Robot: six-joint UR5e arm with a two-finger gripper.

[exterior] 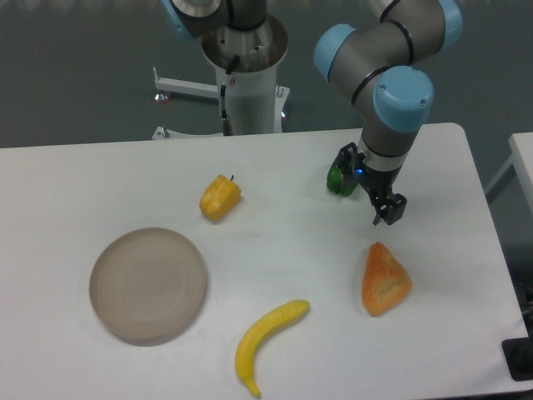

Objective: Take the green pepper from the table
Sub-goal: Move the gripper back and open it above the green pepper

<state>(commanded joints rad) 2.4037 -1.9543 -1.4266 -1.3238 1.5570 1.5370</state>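
The green pepper (pixel 336 179) is small, glossy and dark green. It sits on the white table (pixel 291 250) at the back right, partly hidden behind the arm's wrist. My gripper (pixel 389 210) hangs just right of and in front of the pepper, high over the table. Its dark fingers are apart and hold nothing. The pepper is beside the gripper body, not between the fingers.
A yellow pepper (pixel 220 197) lies left of centre. A round grey-beige plate (pixel 148 284) sits at the front left. A banana (pixel 265 342) lies at the front. An orange wedge-shaped item (pixel 385 279) lies just in front of the gripper. The robot base (pixel 247 79) stands behind the table.
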